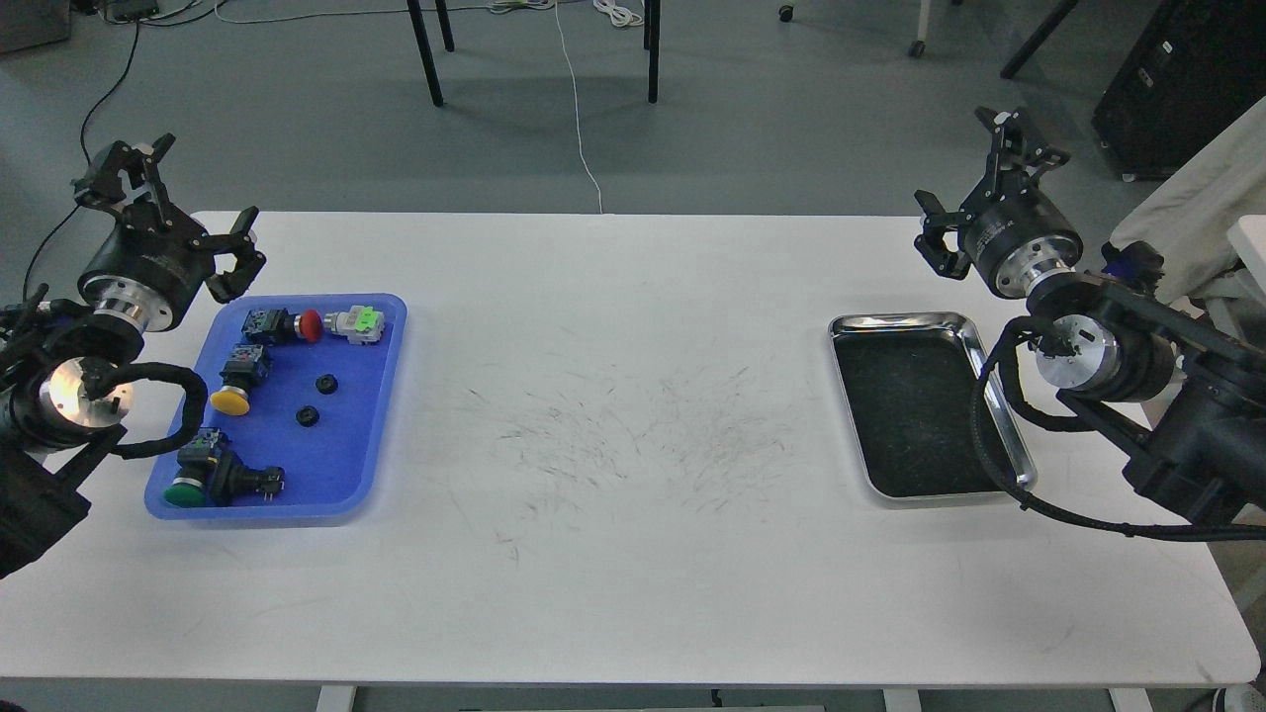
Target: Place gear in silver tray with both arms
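Note:
Two small black gears (326,383) (308,416) lie in the blue plastic tray (380,415) on the table's left. The silver tray (999,405) with a dark scuffed floor sits on the right and holds nothing. My left gripper (173,213) is open and empty, raised above the table's far left edge, up and left of the blue tray. My right gripper (974,193) is open and empty, raised beyond the silver tray's far right corner.
The blue tray also holds a red push button (297,324), a green-and-white switch block (358,322), a yellow button (232,396) and a green button (198,482). The white table (613,445) is scuffed in the middle. Chair legs stand beyond the far edge.

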Robot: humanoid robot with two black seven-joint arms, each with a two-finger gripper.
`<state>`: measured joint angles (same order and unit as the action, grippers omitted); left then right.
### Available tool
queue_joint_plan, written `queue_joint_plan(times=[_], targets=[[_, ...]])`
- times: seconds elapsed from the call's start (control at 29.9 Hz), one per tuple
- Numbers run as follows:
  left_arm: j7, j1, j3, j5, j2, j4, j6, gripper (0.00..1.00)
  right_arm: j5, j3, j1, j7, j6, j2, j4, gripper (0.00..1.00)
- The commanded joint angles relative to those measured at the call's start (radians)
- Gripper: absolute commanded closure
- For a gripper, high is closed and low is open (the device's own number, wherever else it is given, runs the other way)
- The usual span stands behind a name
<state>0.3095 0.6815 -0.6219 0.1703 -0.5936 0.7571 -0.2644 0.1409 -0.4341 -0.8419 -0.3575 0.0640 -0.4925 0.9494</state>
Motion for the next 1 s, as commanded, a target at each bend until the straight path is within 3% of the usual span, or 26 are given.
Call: queue_joint_plan(times=[0.0, 0.3, 0.47, 0.97], targets=[[-0.012, 0.009, 0.109, -0.040, -0.021, 0.037, 0.048, 0.01, -0.001, -0.002, 0.001, 0.000, 0.000, 0.000, 0.000, 0.01], [-0.021, 0.232, 0.496, -0.185, -0.238, 0.151, -0.027, 0.01, -0.001, -0.006, 0.006, 0.000, -0.003, -0.002, 0.002, 0.01], [-0.023, 0.417, 0.757, -0.411, -0.252, 0.156, -0.036, 0.01, -0.001, -0.006, 0.007, 0.000, -0.003, -0.003, 0.002, 0.01], [-0.036, 0.641, 0.955, -0.522, -0.241, 0.166, 0.019, 0.01, -0.001, -0.021, 0.015, -0.001, -0.003, -0.012, 0.011, 0.01]])
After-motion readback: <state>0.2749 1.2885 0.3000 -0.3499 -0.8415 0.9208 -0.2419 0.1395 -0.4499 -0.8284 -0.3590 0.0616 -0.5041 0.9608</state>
